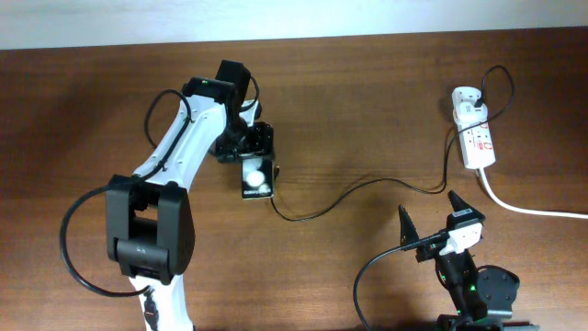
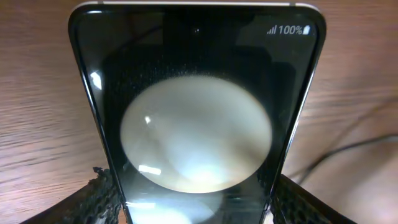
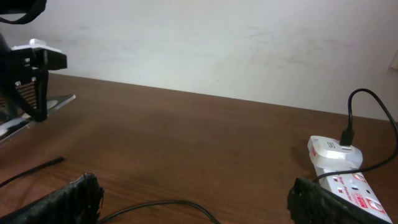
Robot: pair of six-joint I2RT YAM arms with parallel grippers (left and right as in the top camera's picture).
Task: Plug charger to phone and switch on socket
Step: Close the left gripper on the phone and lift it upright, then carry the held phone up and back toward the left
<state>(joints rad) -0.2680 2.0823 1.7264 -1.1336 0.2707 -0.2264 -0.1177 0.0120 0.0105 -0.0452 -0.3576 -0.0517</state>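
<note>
The phone is black with white circles and is held above the table's middle left. It fills the left wrist view, its lit screen reading 100%. My left gripper is shut on its sides. The charger cable runs thin and black from the white adapter on the socket strip to the phone's near corner. I cannot tell whether its tip is plugged in. My right gripper is open and empty, above the cable, with the socket to its right.
The strip's thick white cord runs off the right edge. The left arm's black cables loop over the table's left part. A pale wall stands behind the table's far edge.
</note>
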